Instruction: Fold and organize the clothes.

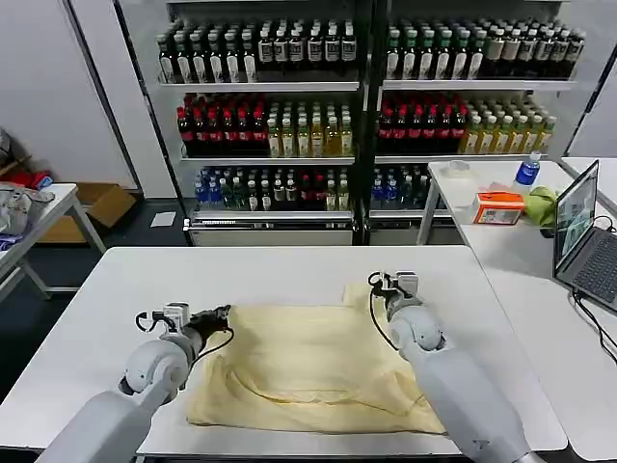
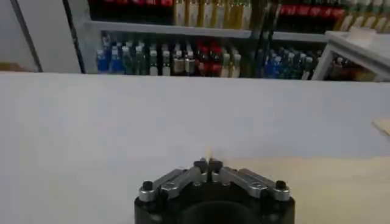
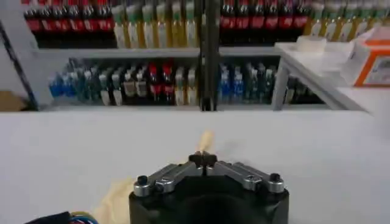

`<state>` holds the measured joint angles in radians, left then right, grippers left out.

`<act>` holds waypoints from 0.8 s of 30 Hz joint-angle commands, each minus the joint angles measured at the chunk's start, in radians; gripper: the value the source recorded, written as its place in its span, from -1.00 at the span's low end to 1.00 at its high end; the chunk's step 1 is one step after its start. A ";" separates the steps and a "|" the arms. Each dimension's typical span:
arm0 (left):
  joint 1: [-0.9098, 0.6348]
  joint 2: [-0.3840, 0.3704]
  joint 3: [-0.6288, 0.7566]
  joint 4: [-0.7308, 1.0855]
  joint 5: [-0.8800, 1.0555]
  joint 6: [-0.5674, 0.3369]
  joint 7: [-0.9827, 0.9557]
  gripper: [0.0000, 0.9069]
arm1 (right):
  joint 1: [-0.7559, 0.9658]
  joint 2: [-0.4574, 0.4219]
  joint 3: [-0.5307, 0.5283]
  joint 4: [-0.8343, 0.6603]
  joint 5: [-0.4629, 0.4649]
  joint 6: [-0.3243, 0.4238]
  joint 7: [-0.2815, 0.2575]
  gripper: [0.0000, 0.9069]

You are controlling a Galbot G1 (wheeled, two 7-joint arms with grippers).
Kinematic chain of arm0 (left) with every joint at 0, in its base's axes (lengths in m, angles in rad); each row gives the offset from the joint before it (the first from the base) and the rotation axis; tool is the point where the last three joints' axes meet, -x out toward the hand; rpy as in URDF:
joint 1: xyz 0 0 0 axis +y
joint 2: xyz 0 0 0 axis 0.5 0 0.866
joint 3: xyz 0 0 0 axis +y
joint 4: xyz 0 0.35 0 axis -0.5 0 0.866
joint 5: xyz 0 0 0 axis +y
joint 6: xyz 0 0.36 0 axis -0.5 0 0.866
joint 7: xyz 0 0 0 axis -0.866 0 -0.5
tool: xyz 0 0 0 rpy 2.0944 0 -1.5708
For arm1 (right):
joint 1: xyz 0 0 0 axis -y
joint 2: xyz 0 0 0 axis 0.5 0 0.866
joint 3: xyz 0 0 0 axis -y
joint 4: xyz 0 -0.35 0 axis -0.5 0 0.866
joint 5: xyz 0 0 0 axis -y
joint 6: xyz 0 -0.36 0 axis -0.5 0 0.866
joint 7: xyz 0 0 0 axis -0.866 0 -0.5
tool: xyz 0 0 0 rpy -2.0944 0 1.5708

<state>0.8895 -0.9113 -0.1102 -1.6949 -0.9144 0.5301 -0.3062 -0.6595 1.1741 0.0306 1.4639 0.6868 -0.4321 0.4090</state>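
The clothes are one cream T-shirt, lying partly folded and rumpled on the white table. My left gripper is at the shirt's left edge, shut on a pinch of the fabric. In the left wrist view its jaws meet, with a sliver of cream cloth poking out between them. My right gripper is at the shirt's far right corner, shut on it. The right wrist view shows those jaws closed on a cream tip, with more of the shirt beside the gripper body.
Behind the table stand shelves of bottles. To the right, a side table holds an orange box, a green cloth, a blue bottle and an open laptop. Another table stands at the left.
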 commanded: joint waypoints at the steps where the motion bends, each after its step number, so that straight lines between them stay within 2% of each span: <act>1: 0.075 0.032 -0.067 -0.145 -0.004 -0.006 0.003 -0.96 | -0.113 -0.082 0.084 0.245 -0.005 0.050 -0.004 -1.00; 11: 0.246 0.066 -0.177 -0.287 0.000 -0.003 0.016 -0.96 | -0.395 -0.178 0.207 0.506 0.000 0.028 -0.018 -1.00; 20: 0.411 0.077 -0.260 -0.416 0.043 -0.003 0.036 -0.96 | -0.609 -0.209 0.324 0.688 0.000 0.002 -0.026 -1.00; 24: 0.487 0.076 -0.284 -0.461 0.063 -0.001 0.041 -0.98 | -0.761 -0.208 0.395 0.771 -0.003 -0.010 -0.038 -1.00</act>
<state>1.1722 -0.8392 -0.3081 -2.0030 -0.8834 0.5285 -0.2724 -1.1083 0.9975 0.2785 1.9994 0.6863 -0.4303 0.3812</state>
